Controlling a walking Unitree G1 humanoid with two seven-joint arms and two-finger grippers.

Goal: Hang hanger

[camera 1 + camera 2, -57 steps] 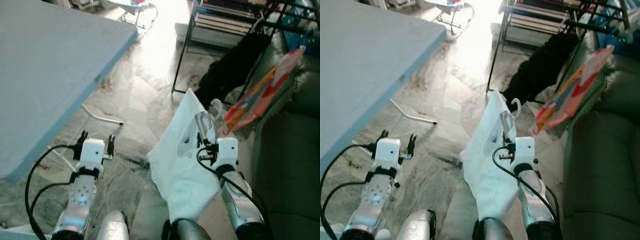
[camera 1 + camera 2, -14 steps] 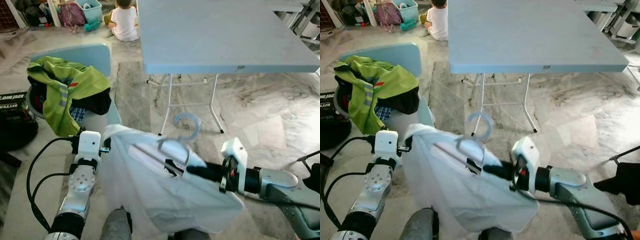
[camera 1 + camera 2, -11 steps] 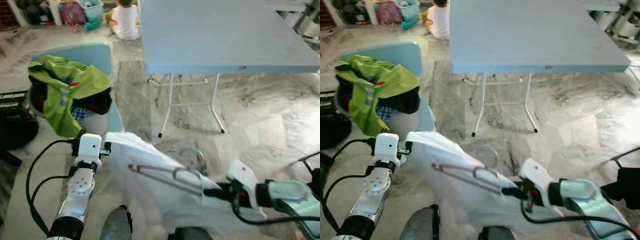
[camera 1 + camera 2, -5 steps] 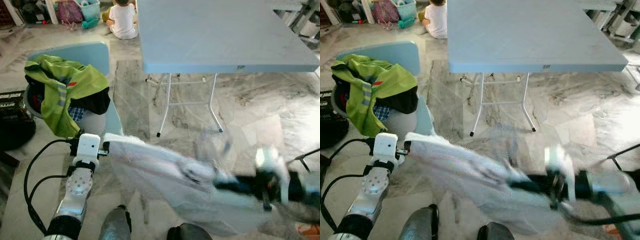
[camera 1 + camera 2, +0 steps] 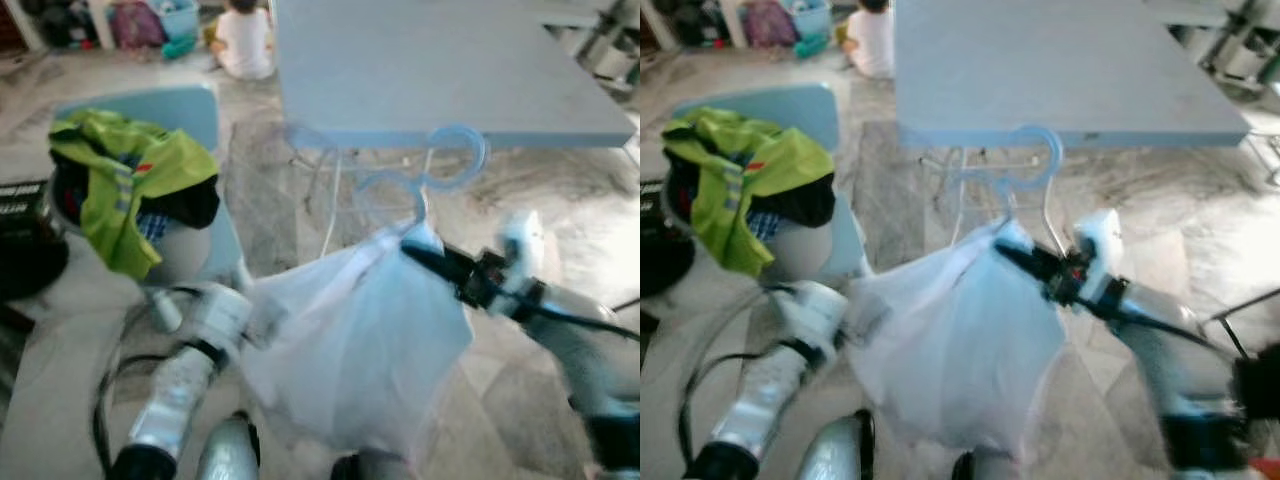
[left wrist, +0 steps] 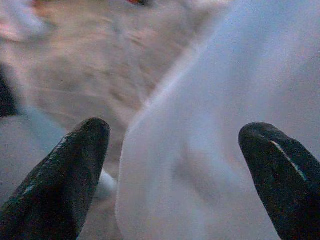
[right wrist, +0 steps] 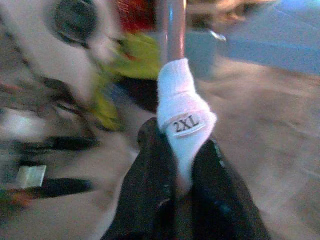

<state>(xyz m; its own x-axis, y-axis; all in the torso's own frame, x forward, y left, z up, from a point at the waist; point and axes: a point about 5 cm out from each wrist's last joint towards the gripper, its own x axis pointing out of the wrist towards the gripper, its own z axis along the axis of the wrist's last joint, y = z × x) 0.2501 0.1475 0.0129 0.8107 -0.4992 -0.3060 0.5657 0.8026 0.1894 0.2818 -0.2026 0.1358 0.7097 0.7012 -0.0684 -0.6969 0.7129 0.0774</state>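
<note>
A pale blue hanger (image 5: 452, 165) carries a white garment (image 5: 360, 340) that hangs down in front of me. My right gripper (image 5: 412, 254) is shut on the hanger's neck just below the hook, which points up. In the right wrist view its fingers (image 7: 150, 175) pinch the neck at a white 2XL size tag (image 7: 186, 122). My left gripper (image 5: 260, 322), blurred, sits at the garment's left edge. In the left wrist view its fingers (image 6: 65, 185) stand wide apart with the white garment (image 6: 215, 125) between and beyond them.
A light blue folding table (image 5: 450, 70) stands just behind the hanger. A blue chair (image 5: 190, 110) at the left holds a green jacket (image 5: 130, 170) and dark clothes. A person (image 5: 245, 40) sits on the marble floor at the back.
My right arm has swung up and inward, raising the hanger so the hook points up and the garment hangs down. My left arm has moved right to the garment's edge.
</note>
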